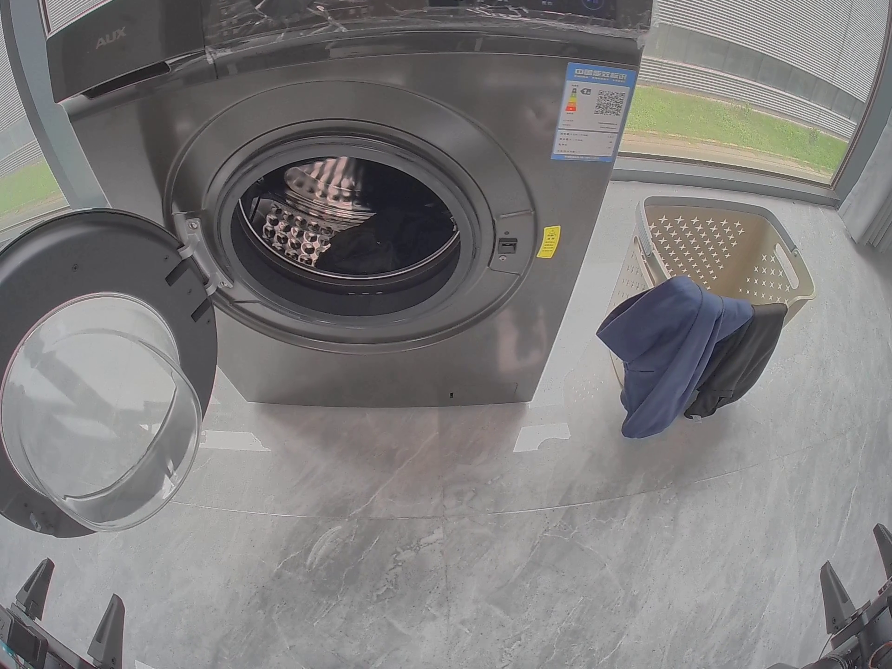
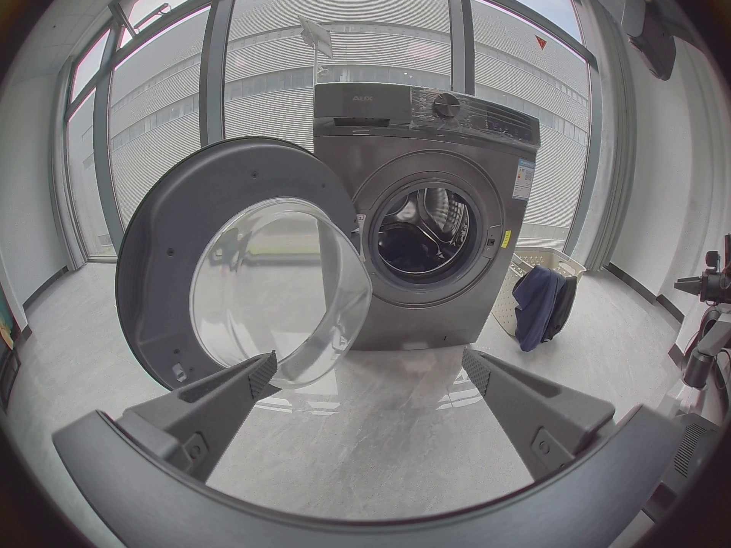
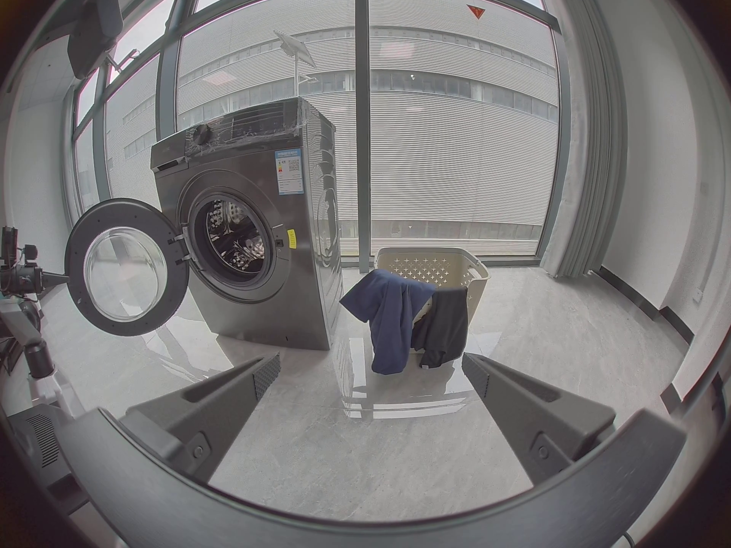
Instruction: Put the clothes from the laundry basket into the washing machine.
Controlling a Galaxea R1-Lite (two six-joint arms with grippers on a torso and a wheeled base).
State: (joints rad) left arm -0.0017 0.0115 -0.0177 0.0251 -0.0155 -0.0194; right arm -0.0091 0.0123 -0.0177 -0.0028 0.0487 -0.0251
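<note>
A grey front-loading washing machine (image 1: 390, 85) is shown with its round glass door (image 1: 93, 373) standing open and dark clothing (image 1: 390, 239) lying in the drum. Just beside it, a beige perforated plastic laundry basket (image 1: 734, 243) is draped with a blue garment (image 1: 669, 346) and a black garment (image 1: 743, 360). Both garments are well apart from the left end effector (image 1: 77, 587) and the right end effector (image 1: 853, 555), each spread wide and empty.

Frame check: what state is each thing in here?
Washer door: wide open.
Drum: holds dark clothing.
Basket: upright.
Blue garment: draped over basket rim.
Black garment: draped beside it.
Left end effector: open, empty.
Right end effector: open, empty.
</note>
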